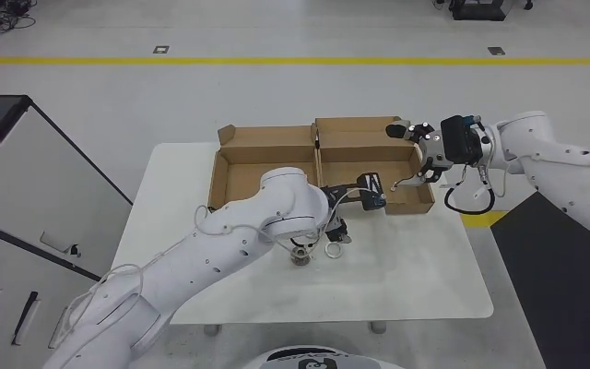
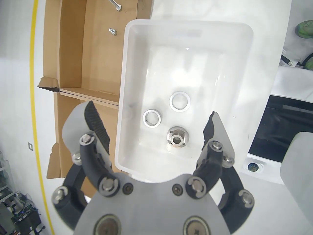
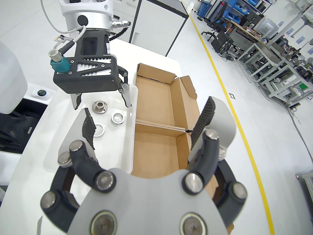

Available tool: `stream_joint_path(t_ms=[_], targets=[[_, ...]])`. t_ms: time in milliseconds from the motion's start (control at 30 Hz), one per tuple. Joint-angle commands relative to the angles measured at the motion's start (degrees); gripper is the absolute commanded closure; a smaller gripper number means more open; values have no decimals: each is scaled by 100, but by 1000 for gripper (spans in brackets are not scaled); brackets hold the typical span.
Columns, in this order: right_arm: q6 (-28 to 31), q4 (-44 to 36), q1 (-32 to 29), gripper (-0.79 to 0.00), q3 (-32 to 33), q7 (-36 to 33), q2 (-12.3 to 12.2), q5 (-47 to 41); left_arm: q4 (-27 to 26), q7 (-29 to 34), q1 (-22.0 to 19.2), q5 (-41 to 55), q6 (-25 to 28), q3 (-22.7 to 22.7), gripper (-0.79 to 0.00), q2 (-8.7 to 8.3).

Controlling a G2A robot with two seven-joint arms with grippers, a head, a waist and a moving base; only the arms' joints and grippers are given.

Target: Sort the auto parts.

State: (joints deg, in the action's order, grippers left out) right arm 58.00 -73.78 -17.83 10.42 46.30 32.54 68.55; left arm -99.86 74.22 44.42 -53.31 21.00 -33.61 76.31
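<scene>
White tray (image 2: 188, 25) partly hidden behind left claw (image 2: 151, 110)

Confirm that the left arm (image 1: 230, 244) extends forward with its elbow bent and its wrist turned downward; the left gripper (image 2: 151, 110) points down at a slant, jaws spread wide, nothing between the pads (image 2: 96, 121); the right arm (image 1: 544, 148) comes in from the right side, roughly level; the right gripper (image 3: 148, 105) faces the left gripper, tilted slightly down, jaws likewise spread wide and empty.
</scene>
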Motion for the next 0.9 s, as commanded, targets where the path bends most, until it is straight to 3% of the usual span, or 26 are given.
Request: stream_joint_path(t_ms=[0,433,867], targets=[[0,0,0,-785,0,0,0,0,0,0,0,1,0,0,-785,0],[0,0,0,-785,0,0,0,0,105,-175,116,-15,172,-52,-785,-36],[0,0,0,-785,0,0,0,0,834,-121,-163,413,385,201,-785,107]])
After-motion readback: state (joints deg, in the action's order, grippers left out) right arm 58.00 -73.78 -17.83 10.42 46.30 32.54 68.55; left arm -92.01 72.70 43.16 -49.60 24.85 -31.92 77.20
